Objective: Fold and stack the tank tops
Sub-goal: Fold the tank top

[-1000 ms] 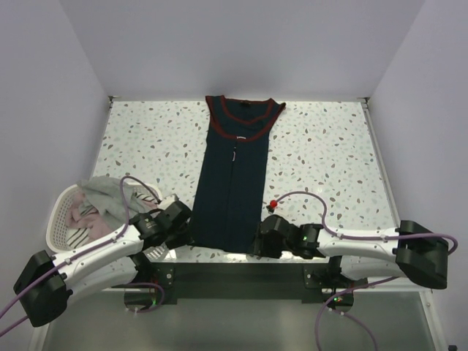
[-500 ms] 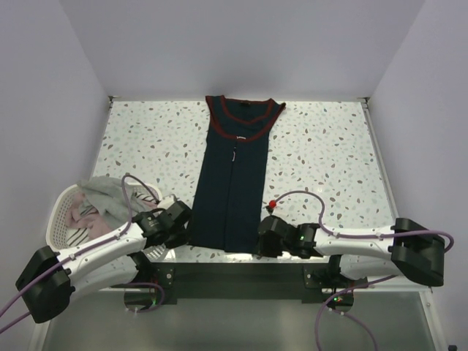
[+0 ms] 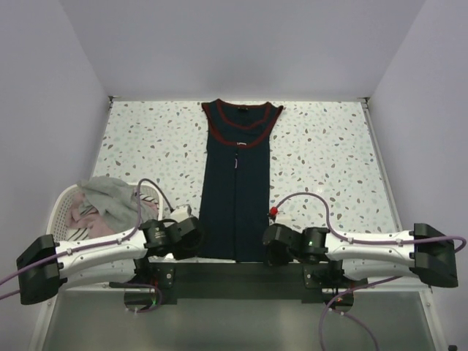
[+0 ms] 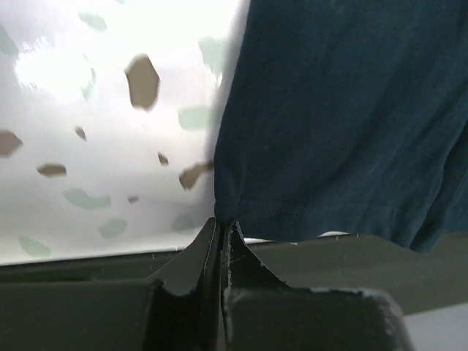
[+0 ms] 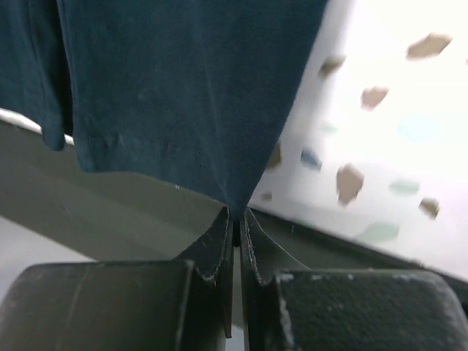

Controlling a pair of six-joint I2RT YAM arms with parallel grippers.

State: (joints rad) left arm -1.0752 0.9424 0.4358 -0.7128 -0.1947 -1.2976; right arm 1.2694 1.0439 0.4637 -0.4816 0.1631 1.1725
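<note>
Left pincer [image 4: 221, 225] and right pincer [image 5: 235, 218] clamp the near hem corners; the navy jersey [image 3: 238, 183] stretches away lengthwise.

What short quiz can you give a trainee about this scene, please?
1. True or false: the left gripper is shut on a bottom corner of the navy tank top.
2. Where does the white basket stand? A) at the far right corner; B) at the near left, beside the left arm; C) on top of the garment.
3. Fill in: the right gripper pinches the other bottom ____ of the garment.

Key: 1 true; 2 B; 3 corner.
</note>
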